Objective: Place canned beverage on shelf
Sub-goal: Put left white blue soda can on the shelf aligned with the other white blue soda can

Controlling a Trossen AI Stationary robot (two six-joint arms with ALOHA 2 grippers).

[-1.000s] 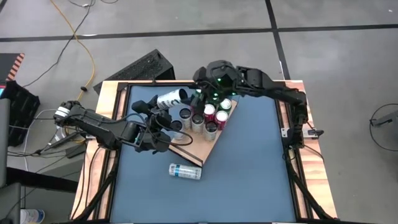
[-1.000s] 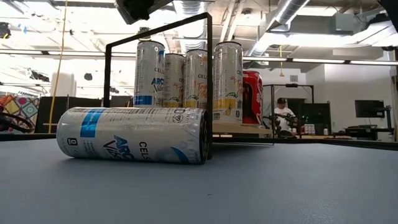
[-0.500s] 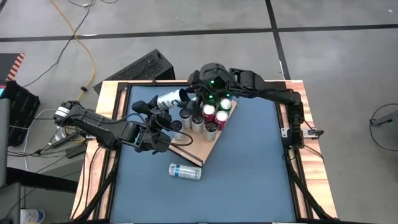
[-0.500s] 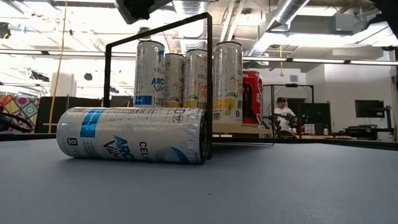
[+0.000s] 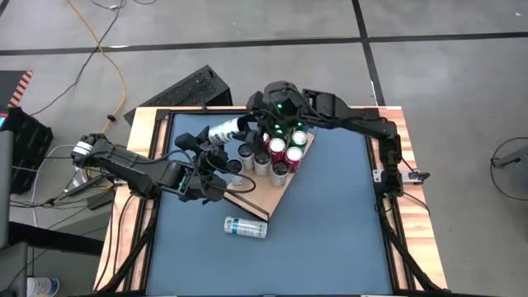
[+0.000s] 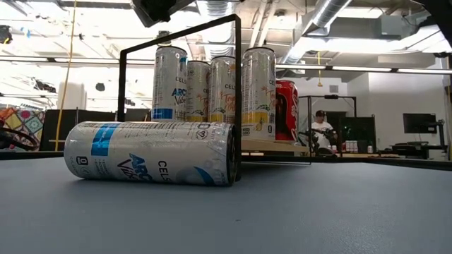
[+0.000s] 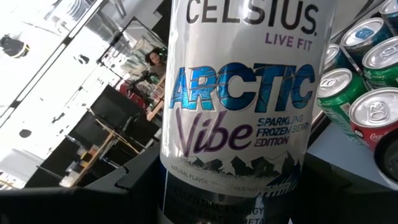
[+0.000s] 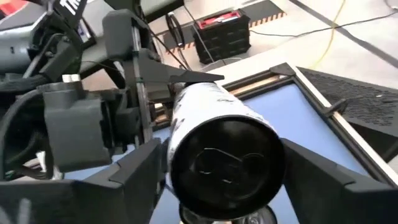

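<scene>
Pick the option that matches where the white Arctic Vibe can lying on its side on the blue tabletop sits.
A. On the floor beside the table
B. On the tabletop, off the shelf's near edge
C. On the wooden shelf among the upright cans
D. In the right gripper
B: the lying can rests on the blue tabletop, clear of the shelf and both grippers.

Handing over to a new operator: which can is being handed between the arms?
Find the light-wood shelf on the blue tabletop. At its far left edge a white Arctic Vibe can hangs tilted between the left tool and right tool. Its neighbours stand upright.
</scene>
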